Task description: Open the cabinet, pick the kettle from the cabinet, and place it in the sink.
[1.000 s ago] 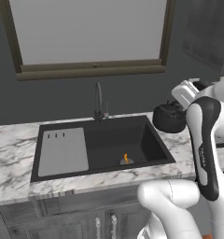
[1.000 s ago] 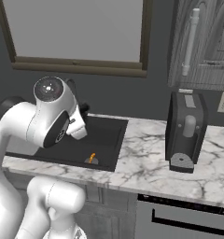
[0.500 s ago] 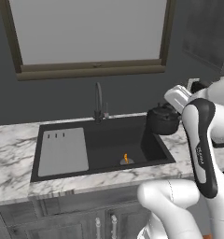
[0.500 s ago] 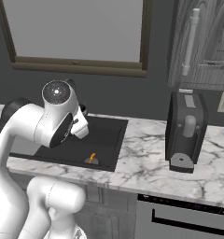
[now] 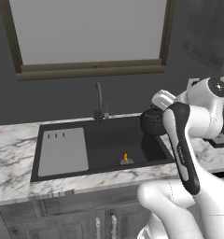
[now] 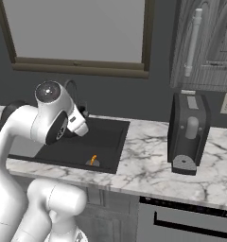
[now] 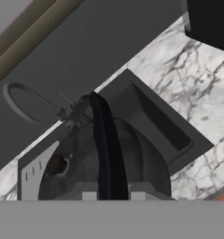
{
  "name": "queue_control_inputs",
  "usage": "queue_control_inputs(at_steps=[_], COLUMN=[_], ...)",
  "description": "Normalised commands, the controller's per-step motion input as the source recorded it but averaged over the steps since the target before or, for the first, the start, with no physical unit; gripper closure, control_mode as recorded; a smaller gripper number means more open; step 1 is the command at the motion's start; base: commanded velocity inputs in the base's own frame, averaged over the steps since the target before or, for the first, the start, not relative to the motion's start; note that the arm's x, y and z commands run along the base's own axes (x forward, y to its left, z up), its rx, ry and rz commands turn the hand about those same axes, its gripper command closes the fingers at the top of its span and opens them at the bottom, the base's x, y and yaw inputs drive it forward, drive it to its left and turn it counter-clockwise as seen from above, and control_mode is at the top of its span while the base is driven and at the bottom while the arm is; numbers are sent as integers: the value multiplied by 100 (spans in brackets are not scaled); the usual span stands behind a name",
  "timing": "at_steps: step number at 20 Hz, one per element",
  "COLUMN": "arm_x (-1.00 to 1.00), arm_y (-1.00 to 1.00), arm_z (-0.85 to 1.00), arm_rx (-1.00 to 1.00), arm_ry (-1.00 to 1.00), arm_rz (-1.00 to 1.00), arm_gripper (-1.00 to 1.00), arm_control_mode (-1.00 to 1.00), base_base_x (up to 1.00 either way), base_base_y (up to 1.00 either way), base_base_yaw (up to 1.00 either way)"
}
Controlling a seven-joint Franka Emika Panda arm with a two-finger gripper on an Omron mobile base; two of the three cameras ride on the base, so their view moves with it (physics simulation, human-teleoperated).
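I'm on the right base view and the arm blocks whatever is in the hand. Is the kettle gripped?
Observer: Yes. In the hand view the hand is shut on the kettle, clamping its arched handle.
Operator: Is it over the sink yet?
Observer: In the left base view the kettle hangs above the right end of the sink, near the rim.
Operator: Which side is the drainboard?
Observer: The drainboard fills the sink's left end, away from the kettle.

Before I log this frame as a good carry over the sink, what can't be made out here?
- Gripper fingertips on the kettle handle: hand view, cut off by the bottom edge.
- Kettle right side: left base view, behind the arm.
- Sink left half: right base view, hidden by the arm.
- Orange item in the basin: too small to identify.
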Motion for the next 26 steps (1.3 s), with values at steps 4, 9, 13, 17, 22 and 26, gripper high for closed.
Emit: queue_control_inputs(at_steps=[4, 9, 13, 17, 22, 26], arm_x=[22, 27, 29, 30, 27, 24], arm_y=[1, 0, 0, 8, 5, 1], arm_z=[-21, -21, -19, -19, -21, -22], arm_rx=[-1, 0, 0, 0, -4, -6], arm_ry=[-1, 0, 0, 0, 3, 6], arm_rz=[1, 5, 7, 9, 14, 16], arm_gripper=[100, 100, 100, 100, 100, 100], arm_control_mode=[-100, -100, -100, -100, -100, -100], base_base_x=[0, 0, 0, 0, 0, 0], base_base_y=[0, 0, 0, 0, 0, 0], base_base_yaw=[0, 0, 0, 0, 0, 0])
